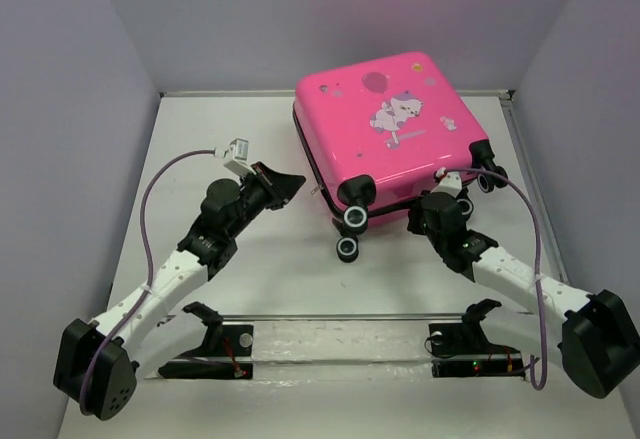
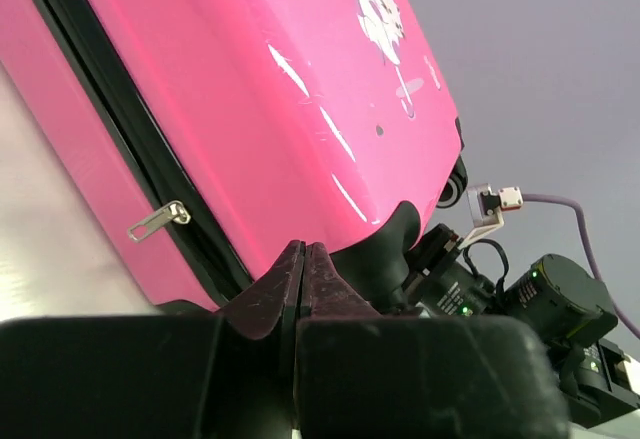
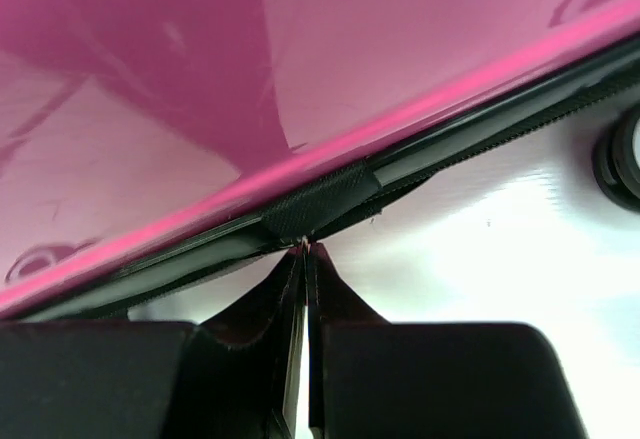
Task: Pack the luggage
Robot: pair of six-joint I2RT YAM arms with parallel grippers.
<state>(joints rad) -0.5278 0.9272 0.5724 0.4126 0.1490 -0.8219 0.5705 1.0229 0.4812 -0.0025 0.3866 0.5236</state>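
Observation:
The luggage (image 1: 380,129) is a hot-pink hard-shell suitcase with a cartoon animal print, lying flat and closed at the back right of the table. My left gripper (image 1: 290,181) hangs shut and empty just off its left front corner. In the left wrist view the pink shell (image 2: 250,109) fills the frame above the shut left gripper (image 2: 303,249), and a silver zipper pull (image 2: 158,220) hangs on the black trim. My right gripper (image 1: 436,199) is at the front edge. Its tips (image 3: 305,247) are pinched on a sliver of metal at a black fabric tab (image 3: 318,204) on the zipper line.
Black wheels (image 1: 355,217) (image 3: 622,164) stick out from the suitcase's front edge, one by the right gripper. A clear bar with black mounts (image 1: 340,339) runs across the near table. Grey walls close in on the left, back and right.

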